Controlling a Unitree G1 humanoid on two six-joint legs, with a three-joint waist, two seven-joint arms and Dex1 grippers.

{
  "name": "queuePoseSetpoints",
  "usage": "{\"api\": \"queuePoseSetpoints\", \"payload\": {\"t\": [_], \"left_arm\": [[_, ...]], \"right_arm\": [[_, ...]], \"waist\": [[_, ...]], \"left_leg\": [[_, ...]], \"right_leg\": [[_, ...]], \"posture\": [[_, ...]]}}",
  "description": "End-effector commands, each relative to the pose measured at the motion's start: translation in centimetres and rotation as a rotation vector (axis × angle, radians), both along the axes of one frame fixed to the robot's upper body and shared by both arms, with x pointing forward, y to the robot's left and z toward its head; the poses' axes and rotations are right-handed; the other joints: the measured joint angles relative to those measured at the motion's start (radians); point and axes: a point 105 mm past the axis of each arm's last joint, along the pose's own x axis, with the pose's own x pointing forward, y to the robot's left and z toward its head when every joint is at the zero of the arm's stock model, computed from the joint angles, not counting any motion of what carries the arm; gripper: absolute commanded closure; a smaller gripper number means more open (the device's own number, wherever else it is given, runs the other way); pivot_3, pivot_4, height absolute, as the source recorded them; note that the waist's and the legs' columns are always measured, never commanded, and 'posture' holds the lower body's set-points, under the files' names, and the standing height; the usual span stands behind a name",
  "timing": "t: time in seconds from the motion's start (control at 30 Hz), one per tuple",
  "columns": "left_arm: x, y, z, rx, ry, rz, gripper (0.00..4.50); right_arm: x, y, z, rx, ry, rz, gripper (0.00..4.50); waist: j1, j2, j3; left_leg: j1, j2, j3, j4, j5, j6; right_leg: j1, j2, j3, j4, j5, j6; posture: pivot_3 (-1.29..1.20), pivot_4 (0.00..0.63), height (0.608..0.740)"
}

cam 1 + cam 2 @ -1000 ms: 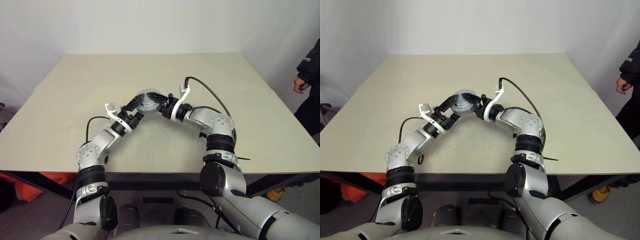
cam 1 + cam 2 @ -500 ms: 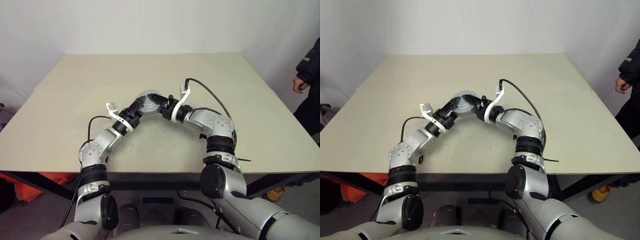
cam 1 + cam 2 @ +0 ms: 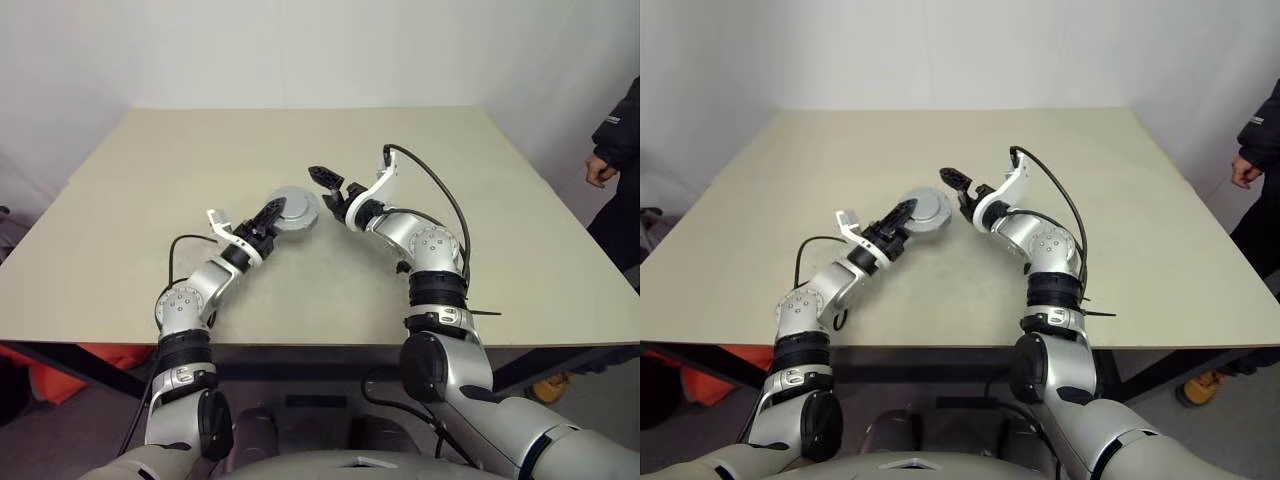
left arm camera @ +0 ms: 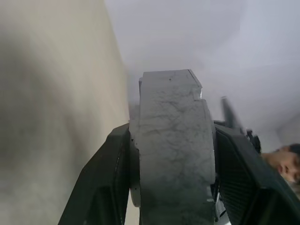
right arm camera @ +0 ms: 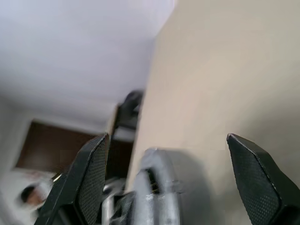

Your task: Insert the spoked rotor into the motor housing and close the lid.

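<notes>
We see a broad, plain beige worktop (image 3: 150,200) standing in a room with bare white walls (image 3: 300,50). It is a matte surface with nothing lying loose on it that we can make out. At the far right edge of the worktop's side stands a person in a dark jacket (image 3: 622,130), partly cut off, one hand near the waist; an orange-red object (image 3: 55,372) lies on the floor under the near left corner.

We find no brand, label or readable writing on the worktop, the arms or the metal part.

The squat round silver metal motor housing (image 3: 293,211) sits near the middle of the worktop, slightly toward the near edge, held up in the left claw (image 3: 268,216). In the left wrist view the left claw's two black fingers (image 4: 101,187) press on either side of the grey metal body (image 4: 171,154), partly closed around it. We cannot tell whether the housing also touches the worktop.

The right claw (image 3: 328,190) hangs just beside the housing on its right-edge side, apart from it, with its black fingers (image 5: 255,173) spread wide and nothing between them; the housing's rim (image 5: 157,187) shows low between them in the right wrist view.
</notes>
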Motion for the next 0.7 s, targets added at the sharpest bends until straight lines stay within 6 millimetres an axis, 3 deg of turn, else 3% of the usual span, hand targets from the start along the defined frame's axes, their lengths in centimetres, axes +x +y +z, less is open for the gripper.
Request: {"api": "queuePoseSetpoints", "payload": {"t": [0.03,0.2,0.43,0.7], "left_arm": [[0.6,4.2,2.5,-0.026,-0.097,0.169,2.32],[1.0,9.1,2.2,0.010,-0.069,0.377,2.32],[0.9,13.8,-0.1,0.099,0.078,0.608,2.32],[0.1,16.8,-2.1,0.168,0.195,0.761,2.32]], "right_arm": [[0.6,-1.0,0.2,-0.025,-0.022,-0.053,0.02],[0.6,-1.4,-0.4,-0.035,-0.011,-0.061,0.02],[0.7,-1.8,-0.4,-0.036,-0.003,-0.058,0.02],[0.8,-1.6,-0.7,-0.053,0.006,-0.041,0.02]], "waist": [[-0.004,0.000,0.000],[-0.006,0.000,0.000],[-0.002,-0.001,0.000],[-0.003,-0.005,0.001]], "left_leg": [[0.000,0.000,0.000,0.000,0.000,0.000],[0.000,0.000,0.000,0.000,0.000,0.000],[0.000,0.000,-0.001,0.002,0.000,0.001],[0.000,0.001,-0.001,0.004,0.000,0.001]], "right_leg": [[0.000,0.000,0.000,0.000,0.000,0.000],[0.000,0.000,0.000,0.000,0.002,-0.003],[0.002,0.000,0.000,0.000,0.002,-0.003],[0.002,0.000,0.000,0.001,0.002,-0.001]], "posture": [[0.00,0.000,0.740],[0.00,0.000,0.740],[0.00,0.000,0.740],[0.00,0.000,0.740]]}}
